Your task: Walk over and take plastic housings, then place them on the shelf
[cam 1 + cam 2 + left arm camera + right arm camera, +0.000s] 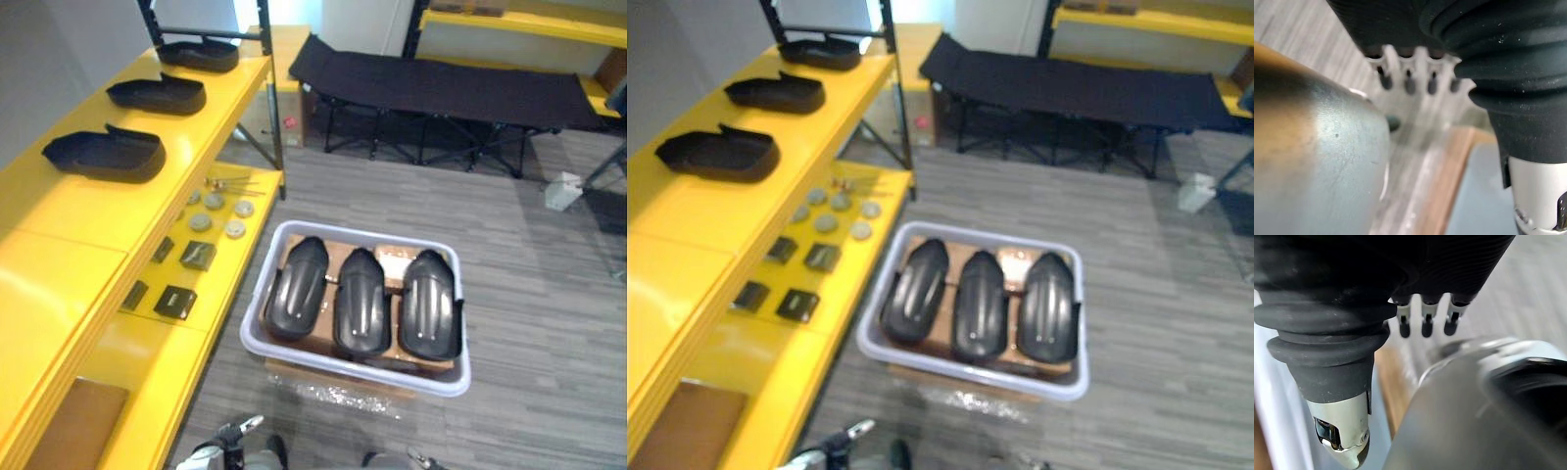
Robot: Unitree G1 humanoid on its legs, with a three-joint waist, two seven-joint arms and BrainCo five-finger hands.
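Three black housings (361, 302) sit side by side in a white bin (464, 338) next to the yellow shelf (69, 225), left hand (1420, 61) and right hand (1426, 320) both loose-fingered, holding nothing.

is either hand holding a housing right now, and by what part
Nothing is held: the left hand and the right hand both hang open and empty. Three plastic housings lie in the white bin.

Grey striped floor (549, 323) spreads before me; a black folding cot (441, 83) stands ahead, yellow racking (529, 22) behind it along the wall (362, 20).
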